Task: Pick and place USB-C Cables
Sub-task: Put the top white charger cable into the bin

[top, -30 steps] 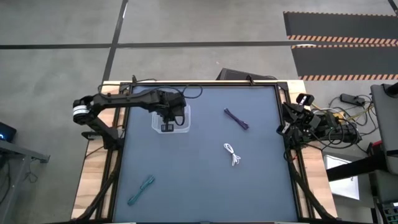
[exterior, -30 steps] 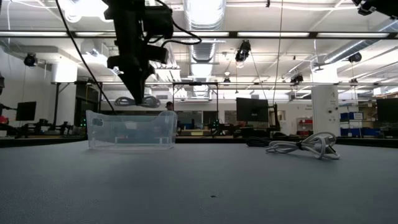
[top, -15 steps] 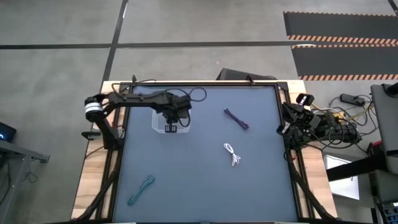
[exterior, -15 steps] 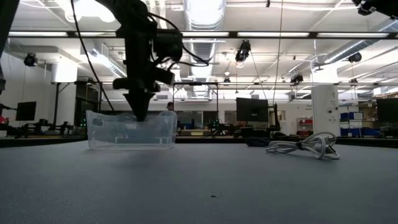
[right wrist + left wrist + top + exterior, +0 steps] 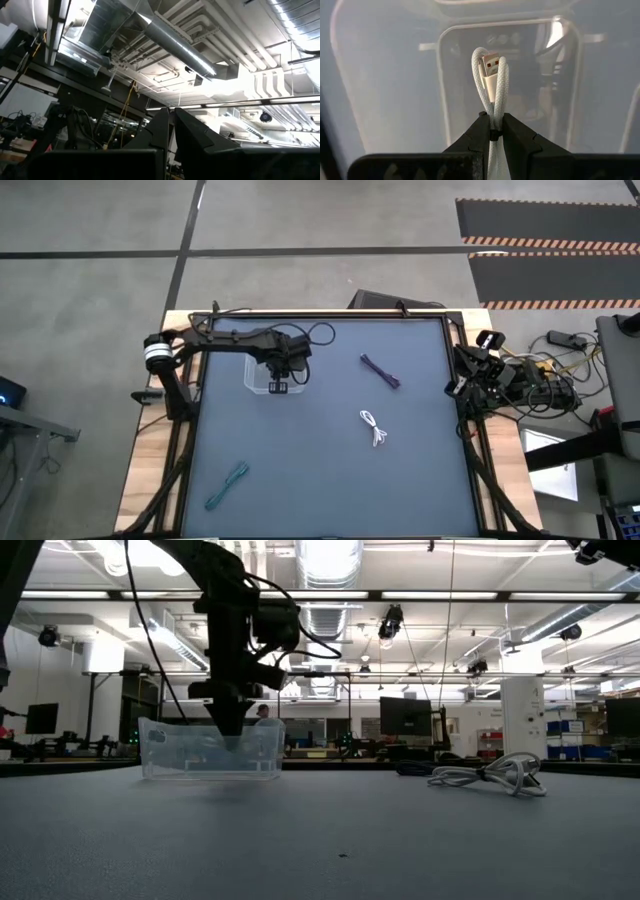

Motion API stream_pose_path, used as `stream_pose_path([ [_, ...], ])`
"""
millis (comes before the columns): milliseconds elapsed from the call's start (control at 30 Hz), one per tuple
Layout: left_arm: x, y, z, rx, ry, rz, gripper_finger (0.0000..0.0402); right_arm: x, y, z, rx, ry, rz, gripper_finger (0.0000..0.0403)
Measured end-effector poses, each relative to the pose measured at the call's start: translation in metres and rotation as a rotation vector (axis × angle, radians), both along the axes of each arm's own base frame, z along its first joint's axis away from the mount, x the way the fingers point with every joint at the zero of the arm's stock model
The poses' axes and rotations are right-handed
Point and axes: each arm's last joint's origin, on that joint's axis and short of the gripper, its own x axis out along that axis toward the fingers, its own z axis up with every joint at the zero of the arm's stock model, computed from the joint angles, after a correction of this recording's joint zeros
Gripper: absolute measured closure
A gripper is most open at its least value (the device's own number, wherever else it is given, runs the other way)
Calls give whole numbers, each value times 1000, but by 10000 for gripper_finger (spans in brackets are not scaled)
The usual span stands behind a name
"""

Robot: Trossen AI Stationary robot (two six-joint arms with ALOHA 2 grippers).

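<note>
My left gripper [image 5: 277, 387] reaches down into the clear box [image 5: 253, 378] near the table's far left and is shut on a white USB-C cable [image 5: 491, 82]. In the low view its fingers [image 5: 230, 725] are below the box's rim [image 5: 165, 724]. Three more cables lie flat on the table: a purple one [image 5: 380, 371], a second white one [image 5: 374, 428] and a teal one [image 5: 227, 486]. My right gripper [image 5: 170, 122] is parked at the table's right edge [image 5: 478, 375], shut, pointing up at the ceiling. My left gripper pinches the white cable bundle between its two fingertips [image 5: 482, 131], which lie across the doubled strands near their middle [image 5: 493, 114]. The fingers come from above, pointing down. The looped end and the plug [image 5: 489, 64] stick out past the fingertips over the box floor; whether they touch it I cannot tell.
The box's clear walls [image 5: 262, 745] stand close around the left fingers. The second white cable shows in the low view on the right [image 5: 490, 773]. Open mat lies between the box and the loose cables. A dark frame runs along the table's edges [image 5: 192, 430].
My left gripper has gone down from above the box's rim into the box, carrying the white cable with it, and has stayed shut on it. The arm's wrist has shifted slightly toward the table's right. The other cables and my right arm have kept still.
</note>
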Motion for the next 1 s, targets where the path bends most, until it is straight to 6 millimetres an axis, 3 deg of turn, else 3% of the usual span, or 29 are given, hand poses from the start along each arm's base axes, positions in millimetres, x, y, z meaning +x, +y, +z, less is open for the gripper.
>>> stream_pose_path([
  [467, -4, 0, -15, 55, -2, 36, 377, 0, 0, 0, 6, 3, 5, 380],
  [1000, 2, 4, -13, 118, -62, 50, 377, 0, 0, 0, 5, 3, 5, 380],
])
